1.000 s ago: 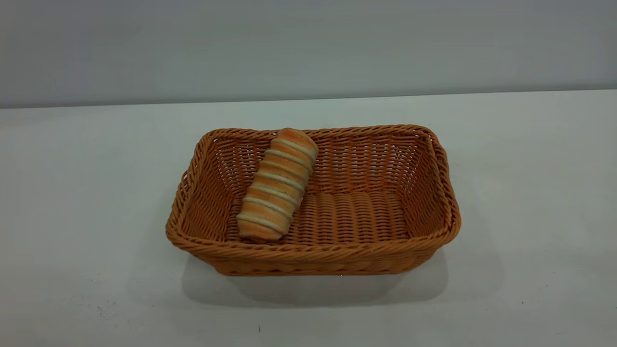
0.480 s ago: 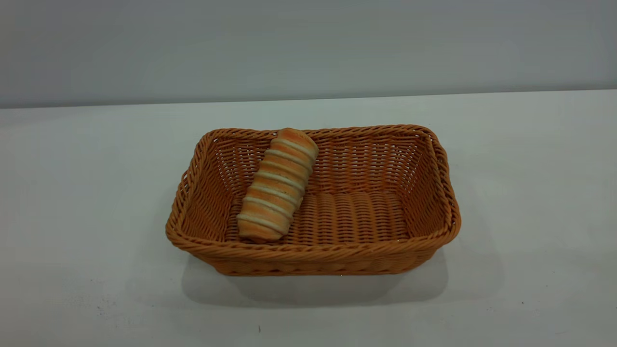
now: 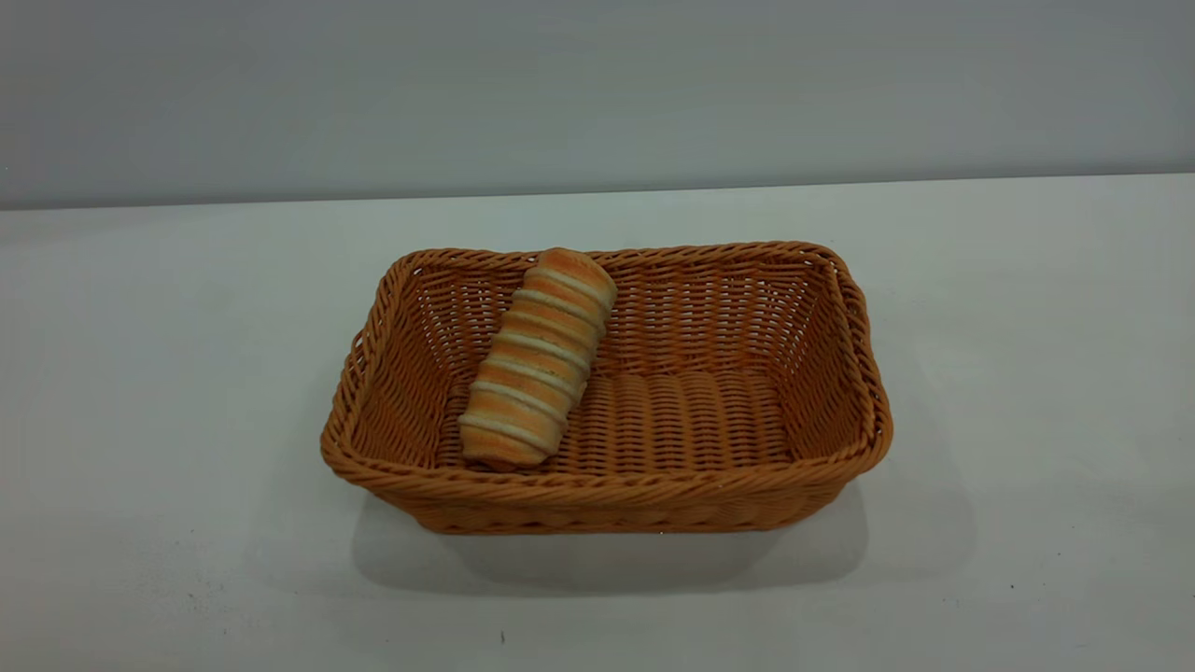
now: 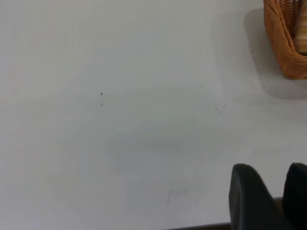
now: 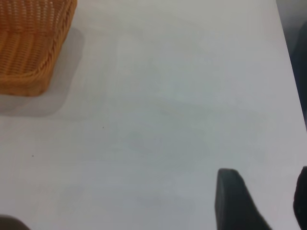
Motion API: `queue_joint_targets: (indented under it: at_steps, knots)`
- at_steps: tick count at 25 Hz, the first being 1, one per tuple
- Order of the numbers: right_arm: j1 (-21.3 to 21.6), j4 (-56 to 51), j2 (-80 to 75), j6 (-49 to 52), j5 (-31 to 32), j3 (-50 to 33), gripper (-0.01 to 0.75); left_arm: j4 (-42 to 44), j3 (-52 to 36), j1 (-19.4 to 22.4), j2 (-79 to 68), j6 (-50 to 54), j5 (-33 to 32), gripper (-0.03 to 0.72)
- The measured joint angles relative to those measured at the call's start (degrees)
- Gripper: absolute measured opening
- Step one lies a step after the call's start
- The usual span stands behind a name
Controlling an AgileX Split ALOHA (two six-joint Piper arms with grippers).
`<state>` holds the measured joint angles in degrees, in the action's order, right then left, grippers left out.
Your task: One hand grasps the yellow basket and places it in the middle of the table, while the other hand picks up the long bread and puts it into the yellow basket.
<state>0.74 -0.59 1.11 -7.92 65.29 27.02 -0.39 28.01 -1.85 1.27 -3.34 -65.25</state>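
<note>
Bare worktop (image 3: 187, 560) nearest. Basket (image 3: 607, 485) set mid-worktop; bread (image 3: 537, 359) inside, leaning on the far wall at the left end. Likely light and soft: best gripped across the middle, gently. Basket stiff; rim the handhold. Left gripper (image 4: 273, 191) and right gripper (image 5: 261, 201) well clear, fingers apart, empty.

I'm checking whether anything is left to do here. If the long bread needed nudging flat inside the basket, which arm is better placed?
Left, probably. The long bread leans in the left half of the yellow basket. Both grippers, left and right, hang over bare table, apart from the basket.
</note>
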Motion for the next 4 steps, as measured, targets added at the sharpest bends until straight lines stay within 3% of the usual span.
queue_joint_targets:
  at_steps: [4]
  knots:
    - [0.00,0.00,0.00,0.00,0.00,0.00,0.345,0.00,0.00,0.00,0.00,0.00,0.00,0.235]
